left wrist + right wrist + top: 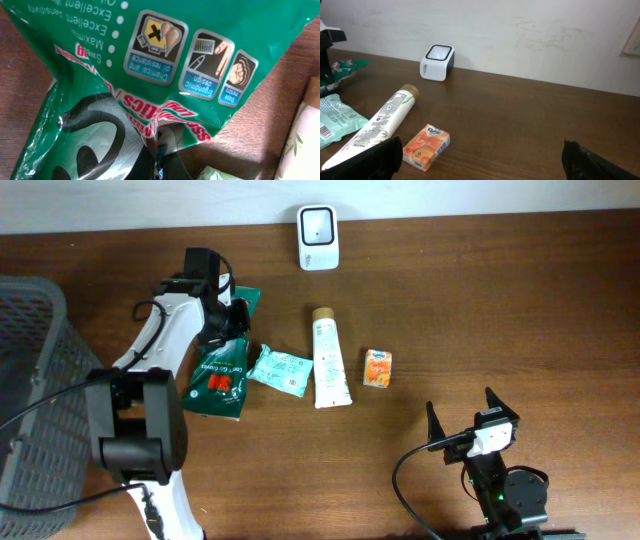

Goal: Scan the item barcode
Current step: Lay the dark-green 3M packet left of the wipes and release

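Note:
The item is a green glossy packet [220, 377] with red and white print, at the left of the table. My left gripper [232, 322] is shut on its upper part. In the left wrist view the crumpled foil of the packet [165, 60] fills the frame and is pinched between the closed jaws of the left gripper [160, 161]. No barcode shows on it. The white scanner [318, 237] stands at the far edge, also visible as the scanner [437, 62] by the wall. My right gripper [462, 420] rests open at the front right, holding nothing, as the right gripper [482, 155] shows.
Right of the packet lie a mint wipes pack [280, 370], a white tube [328, 360] and a small orange tissue pack [377, 368]. The tissue pack [426, 145] sits just ahead of my right fingers. A grey mesh basket [30, 380] stands at the left edge.

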Controlling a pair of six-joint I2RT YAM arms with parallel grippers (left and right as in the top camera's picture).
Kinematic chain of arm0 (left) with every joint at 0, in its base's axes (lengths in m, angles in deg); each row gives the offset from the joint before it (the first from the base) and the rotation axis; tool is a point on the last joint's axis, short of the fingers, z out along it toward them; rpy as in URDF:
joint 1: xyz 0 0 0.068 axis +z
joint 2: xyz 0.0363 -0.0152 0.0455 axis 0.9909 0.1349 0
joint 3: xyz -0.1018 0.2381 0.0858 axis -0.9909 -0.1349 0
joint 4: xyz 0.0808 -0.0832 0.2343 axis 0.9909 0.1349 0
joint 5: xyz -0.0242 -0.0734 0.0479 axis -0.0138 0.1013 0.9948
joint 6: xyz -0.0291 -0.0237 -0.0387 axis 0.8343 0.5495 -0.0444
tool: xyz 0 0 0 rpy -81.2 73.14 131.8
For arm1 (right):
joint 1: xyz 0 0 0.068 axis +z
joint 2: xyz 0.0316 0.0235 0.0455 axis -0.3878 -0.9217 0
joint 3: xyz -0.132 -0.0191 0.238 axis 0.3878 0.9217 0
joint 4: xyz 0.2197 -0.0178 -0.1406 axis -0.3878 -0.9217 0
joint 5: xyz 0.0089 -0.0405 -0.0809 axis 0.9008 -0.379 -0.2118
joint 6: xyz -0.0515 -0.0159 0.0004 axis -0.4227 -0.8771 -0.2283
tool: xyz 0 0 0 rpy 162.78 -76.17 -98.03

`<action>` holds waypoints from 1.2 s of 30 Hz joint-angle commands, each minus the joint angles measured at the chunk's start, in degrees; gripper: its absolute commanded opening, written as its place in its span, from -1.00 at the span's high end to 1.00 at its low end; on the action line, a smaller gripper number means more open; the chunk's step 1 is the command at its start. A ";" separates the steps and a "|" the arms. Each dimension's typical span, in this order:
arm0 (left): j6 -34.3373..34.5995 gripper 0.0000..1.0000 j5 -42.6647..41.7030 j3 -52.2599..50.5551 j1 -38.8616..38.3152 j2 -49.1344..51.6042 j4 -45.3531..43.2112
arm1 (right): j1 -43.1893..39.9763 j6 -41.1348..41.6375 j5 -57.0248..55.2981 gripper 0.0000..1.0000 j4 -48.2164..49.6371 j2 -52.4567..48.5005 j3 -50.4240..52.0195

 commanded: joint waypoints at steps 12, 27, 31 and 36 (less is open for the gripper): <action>8.09 1.00 -1.27 -0.07 -11.37 4.92 2.03 | 0.33 0.20 -0.09 -0.97 -0.20 0.39 0.42; -1.29 -0.99 2.86 21.24 -5.16 -4.87 15.50 | 0.33 0.20 -0.09 -0.97 -0.17 0.39 0.42; -8.46 -0.98 2.97 25.83 -1.25 -16.50 15.56 | 0.33 0.20 -0.09 -0.97 -0.17 0.39 0.42; -4.50 -0.77 15.65 25.83 11.32 -24.83 20.90 | 0.33 0.20 -0.09 -0.97 -0.20 0.39 0.42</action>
